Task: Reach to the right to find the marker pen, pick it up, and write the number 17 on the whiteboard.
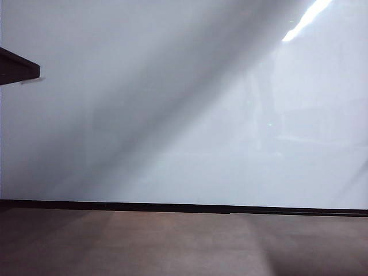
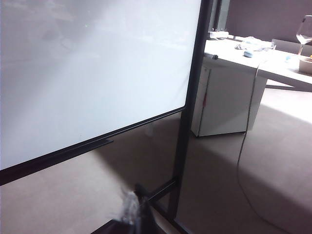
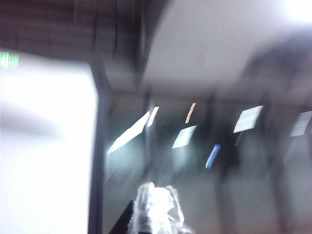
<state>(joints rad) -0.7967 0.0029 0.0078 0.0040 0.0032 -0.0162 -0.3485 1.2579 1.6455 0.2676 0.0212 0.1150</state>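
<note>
The whiteboard [image 1: 172, 103] fills nearly the whole exterior view, a blank glossy white-grey panel crossed by a broad diagonal shadow and a bright streak of reflected light near the upper right corner. Its thin black bottom edge runs along above a brown-grey matte surface [image 1: 172, 247]. A dark bar [image 1: 17, 66] juts in from the left border, cut off, and what it belongs to cannot be told. Neither arm shows in this view.

In the left wrist view the whiteboard [image 2: 92, 73] appears tilted, set in a black frame on a black stand [image 2: 187, 122]. Beyond the stand sits a white desk [image 2: 229, 97] with small objects on top, too small to name, and a wine glass [image 2: 304, 29] cut off at the border. A cable [image 2: 243, 161] trails across the floor. The left claw [image 2: 132, 214] shows only as a pale wrapped tip at the border; whether it is wide or narrow cannot be told.

The right wrist view is heavily blurred. The whiteboard [image 3: 44, 146] shows as a bright panel with a dark edge, beside smeared patches of light. The right claw [image 3: 156, 209] is a pale, wrapped blur at the border, closed tight, and nothing can be made out between its fingers. No marker pen can be made out.
</note>
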